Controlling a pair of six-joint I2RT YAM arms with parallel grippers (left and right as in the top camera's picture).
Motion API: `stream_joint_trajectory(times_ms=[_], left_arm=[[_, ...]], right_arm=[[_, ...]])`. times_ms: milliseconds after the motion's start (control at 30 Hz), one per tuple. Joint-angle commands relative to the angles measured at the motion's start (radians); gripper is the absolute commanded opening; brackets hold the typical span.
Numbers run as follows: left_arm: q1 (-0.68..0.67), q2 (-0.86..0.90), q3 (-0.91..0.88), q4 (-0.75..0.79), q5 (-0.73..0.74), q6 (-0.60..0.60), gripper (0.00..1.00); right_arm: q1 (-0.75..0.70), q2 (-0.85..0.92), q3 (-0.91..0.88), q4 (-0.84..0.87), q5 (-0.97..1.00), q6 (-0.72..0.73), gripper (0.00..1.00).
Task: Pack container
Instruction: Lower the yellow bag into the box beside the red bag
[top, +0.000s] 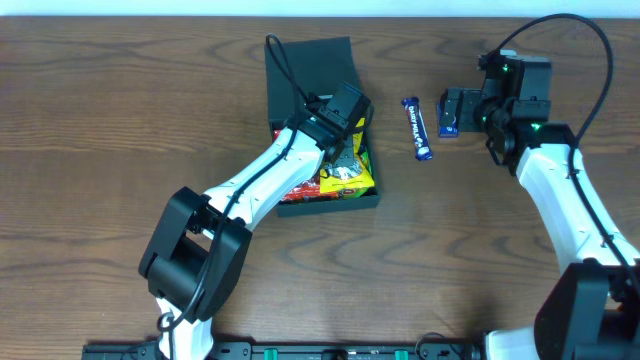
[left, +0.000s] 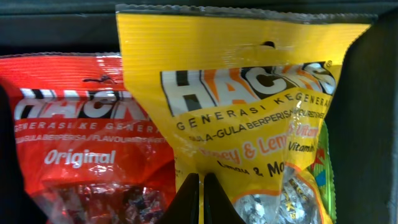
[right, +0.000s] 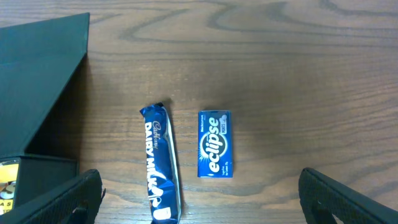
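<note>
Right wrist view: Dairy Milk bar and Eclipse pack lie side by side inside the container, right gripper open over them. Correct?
Not quite. The Dairy Milk bar and Eclipse pack lie side by side on the table, outside the container, not inside it; the right wrist view shows this. The right gripper is indeed open over them.

Bare table (right: 280, 62) surrounds chocolate bar (right: 160, 163) and mint box (right: 215, 144); container (right: 37, 81) lid flanks them
</note>
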Motion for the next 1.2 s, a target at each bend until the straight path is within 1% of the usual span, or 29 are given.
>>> stream_joint_trajectory(times_ms=[0,200,533,767,900,1167], left_arm=[[-0.002,0.011,0.001,0.006,0.089,0.032,0.06],[-0.002,0.011,0.001,0.006,0.197,0.107,0.06],[0.003,0.003,0.005,-0.026,0.192,0.128,0.06],[0.025,-0.089,0.051,-0.032,0.158,0.156,0.06],[0.023,-0.131,0.056,0.017,0.156,0.212,0.06],[0.021,-0.065,0.051,0.021,0.161,0.214,0.06]], right_arm=[[-0.013,0.001,0.011,-0.001,0.003,0.011,0.99],[-0.013,0.001,0.011,0.0,0.003,0.012,0.99],[-0.013,0.001,0.011,-0.001,0.003,0.012,0.99],[-0.013,0.001,0.011,-0.001,0.003,0.012,0.99],[-0.013,0.001,0.011,0.0,0.003,0.012,0.99],[-0.013,0.001,0.011,0.0,0.003,0.012,0.99]])
